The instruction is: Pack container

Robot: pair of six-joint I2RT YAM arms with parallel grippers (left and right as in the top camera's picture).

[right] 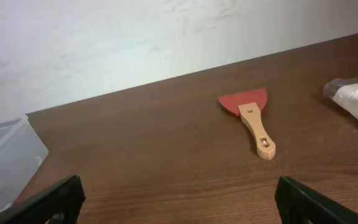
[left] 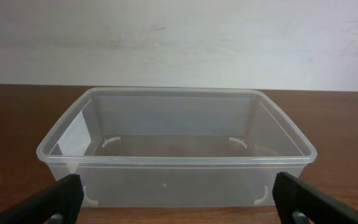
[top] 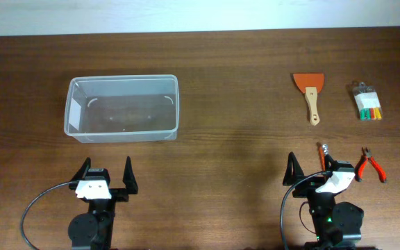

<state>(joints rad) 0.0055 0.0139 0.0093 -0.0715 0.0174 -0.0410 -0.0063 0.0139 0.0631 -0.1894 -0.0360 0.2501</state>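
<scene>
Left fingers (top: 83,169): spread wide, nothing between them. In the left wrist view both tips (left: 55,202) sit at the bottom corners with only air between.

Right fingers (top: 292,169): also spread wide and holding nothing; the right wrist view shows the tips (right: 48,202) far apart over bare tabletop (top: 242,139).

Container (top: 123,133): upright on the tabletop, straight ahead of the left fingers and centred between them, not touching. Nothing inside. Its front rim (left: 173,159) faces the fingers; only one corner (right: 5,155) shows far to the left of the right fingers.

Scraper (top: 311,97), red-orange blade and wooden handle: lies flat ahead of the right fingers, well apart, handle end nearer them (right: 257,124).

Packet (top: 368,103), clear with coloured pieces: ahead and to the right of the right fingers, beyond the scraper's right side (right: 353,93).

Pliers (top: 372,165), red grips: just right of the right fingers. A small tool (top: 323,154) lies close ahead of them, partly hidden by the arm.
</scene>
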